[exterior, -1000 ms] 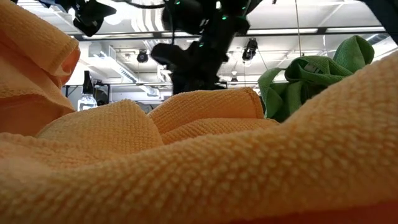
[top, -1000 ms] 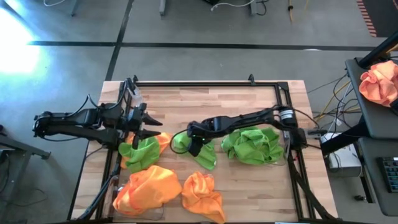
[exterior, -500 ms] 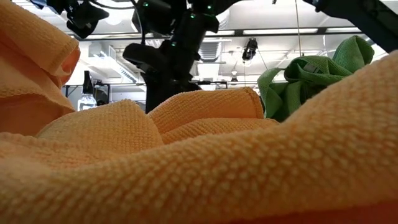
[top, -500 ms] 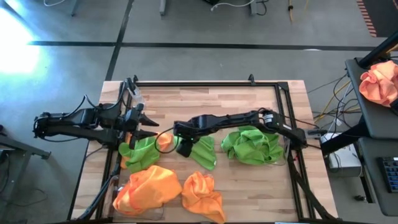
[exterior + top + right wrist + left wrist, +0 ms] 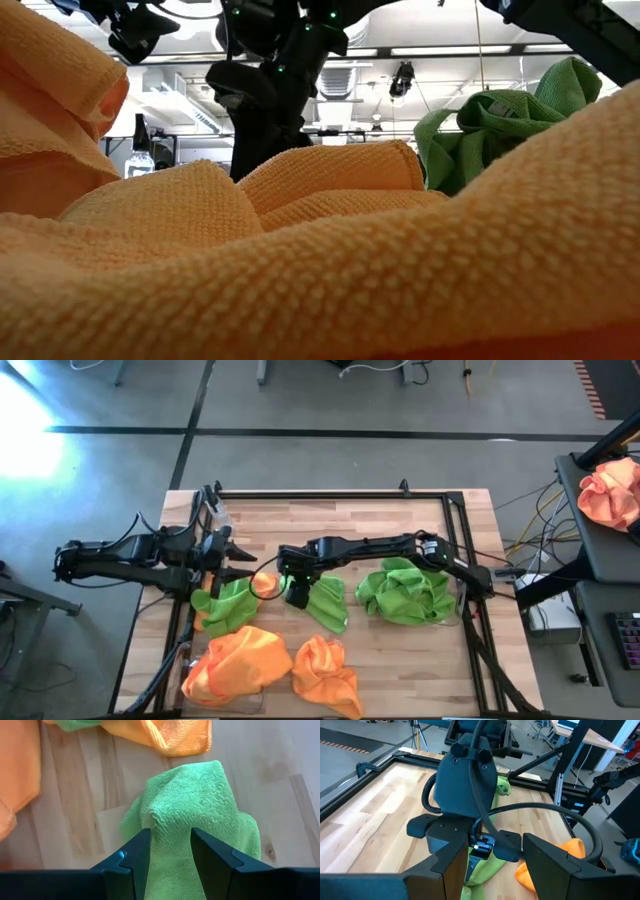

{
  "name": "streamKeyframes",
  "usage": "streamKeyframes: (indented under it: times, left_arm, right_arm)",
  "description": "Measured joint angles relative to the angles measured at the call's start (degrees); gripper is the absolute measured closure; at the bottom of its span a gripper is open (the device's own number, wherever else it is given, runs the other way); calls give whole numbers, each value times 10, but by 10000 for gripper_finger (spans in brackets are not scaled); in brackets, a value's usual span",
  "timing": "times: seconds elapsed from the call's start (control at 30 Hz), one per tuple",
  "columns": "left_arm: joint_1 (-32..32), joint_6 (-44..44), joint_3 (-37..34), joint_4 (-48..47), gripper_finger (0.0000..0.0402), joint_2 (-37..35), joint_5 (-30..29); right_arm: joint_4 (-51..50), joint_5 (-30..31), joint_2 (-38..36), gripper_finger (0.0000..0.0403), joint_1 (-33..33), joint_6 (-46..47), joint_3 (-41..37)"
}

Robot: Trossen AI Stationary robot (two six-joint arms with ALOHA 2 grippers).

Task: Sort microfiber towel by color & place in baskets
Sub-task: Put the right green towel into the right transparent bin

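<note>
Lime green towels lie crumpled on the wooden table: one in the middle [image 5: 327, 606], one at the left [image 5: 225, 600] and a pile at the right [image 5: 405, 592]. Orange towels lie near the front edge [image 5: 238, 662] [image 5: 325, 675], and a small one [image 5: 266, 584] lies between the grippers. My right gripper [image 5: 292, 592] stands open above the middle green towel's [image 5: 195, 815] left part, fingers slanting down; I see no touch. My left gripper [image 5: 238, 560] waits open at the table's left, above the surface. The baskets are hidden from view.
A black metal frame [image 5: 330, 493] runs around the table. Bare wood [image 5: 330, 525] lies along the far half. A peach cloth [image 5: 610, 490] sits on a side stand at the right. In the low view, orange towel [image 5: 320, 270] fills the foreground.
My right gripper has gone toward the table's left, across the middle green towel to its left part, and has rolled about its own line. Its fingers have kept their gap. The towels have stayed where they were.
</note>
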Motion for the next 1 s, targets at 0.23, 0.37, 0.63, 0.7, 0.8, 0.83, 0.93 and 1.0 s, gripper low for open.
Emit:
streamKeyframes:
  times: [0.23, 0.37, 0.63, 0.7, 0.8, 0.83, 0.93, 1.0]
  left_arm:
    - [0, 0, 0, 2, 228, 0, -13]
    - [0, 0, 0, 2, 228, 0, -13]
    - [0, 0, 0, 0, 228, 9, -13]
    - [0, 0, 0, 0, 228, 12, -13]
    - [0, 0, 0, 0, 228, 18, -13]
    - [0, 0, 0, 0, 228, 20, -13]
    - [0, 0, 0, 0, 228, 27, -13]
    - [0, 0, 0, 0, 228, 31, -13]
  right_arm:
    - [4, -1, 0, 268, -9, -15, -2]
    - [13, 1, 0, 268, -10, -12, -10]
    - [41, 2, 0, 268, -10, -12, -52]
    - [47, 6, 0, 268, -10, -6, -60]
    - [55, 6, 0, 268, -10, 6, -71]
    - [57, 6, 0, 268, -10, 7, -76]
    - [57, 6, 0, 268, -10, 9, -90]
    - [58, 6, 0, 268, -10, 10, -101]
